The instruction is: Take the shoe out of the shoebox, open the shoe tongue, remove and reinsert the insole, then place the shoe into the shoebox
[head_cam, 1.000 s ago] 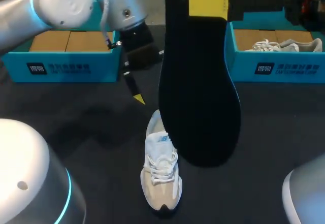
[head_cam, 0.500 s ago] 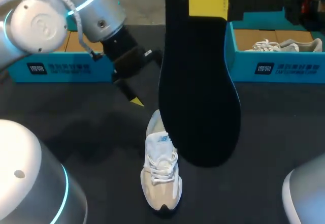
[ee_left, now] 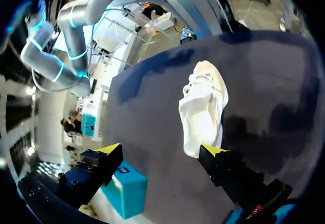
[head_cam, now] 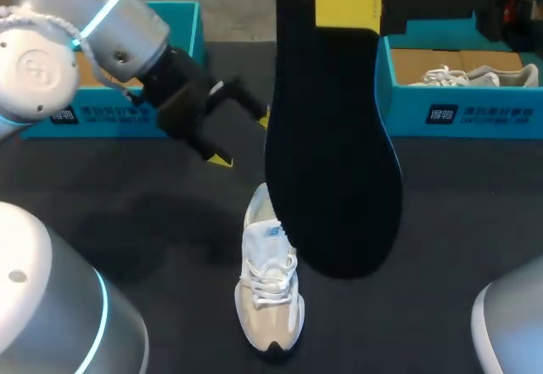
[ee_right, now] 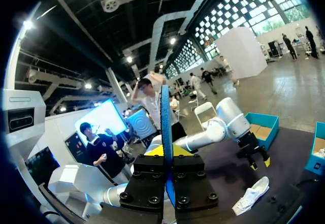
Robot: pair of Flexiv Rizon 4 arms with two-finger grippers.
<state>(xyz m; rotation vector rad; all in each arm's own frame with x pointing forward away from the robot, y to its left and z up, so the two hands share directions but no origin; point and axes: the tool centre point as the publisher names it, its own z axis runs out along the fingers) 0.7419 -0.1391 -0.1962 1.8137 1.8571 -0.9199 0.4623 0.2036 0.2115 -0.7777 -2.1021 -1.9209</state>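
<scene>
The right claw (ee_right: 166, 153) pinches the insole (head_cam: 331, 162). The left claw (ee_left: 161, 150), spread wide, is turning up and away from the sneaker (ee_left: 203, 109).

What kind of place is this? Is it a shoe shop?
More likely a robot workbench: the right gripper holds a black insole, and a white shoe lies on a dark table near a blue shoebox.

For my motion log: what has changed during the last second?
My left arm drew back toward its own side and turned its wrist; the left gripper, open and empty, now shows both tips. The right gripper still holds the insole up; the shoe has not moved.
</scene>
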